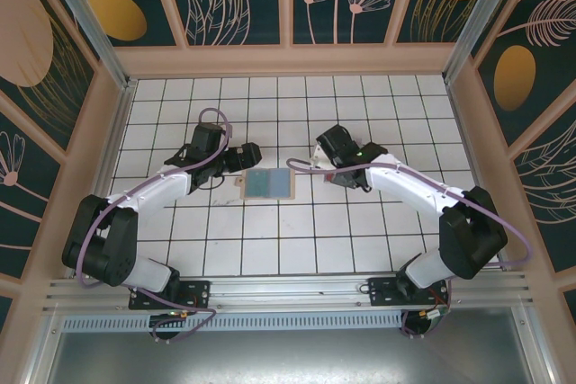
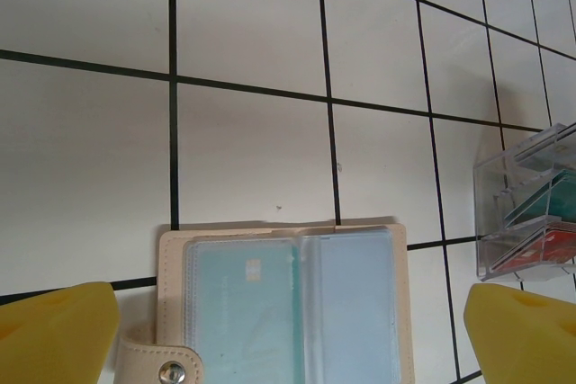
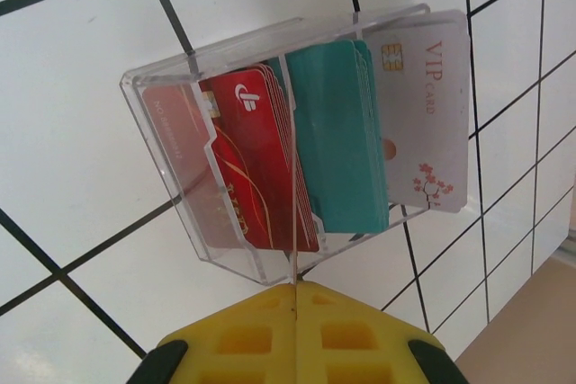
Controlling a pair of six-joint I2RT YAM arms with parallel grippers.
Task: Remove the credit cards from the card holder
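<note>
Cards [image 3: 337, 132] in tray [image 3: 180, 65], maybe card holder [image 2: 171, 303]

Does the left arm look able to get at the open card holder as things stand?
Probably yes: the left gripper is open just above the card holder, which lies unfolded on the table with nothing over its sleeves.

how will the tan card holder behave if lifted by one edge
Probably floppy: the card holder lies open along a centre fold, so the free half would likely droop. It looks thin and flat on smooth tiles, so it may slide rather than lift.
</note>
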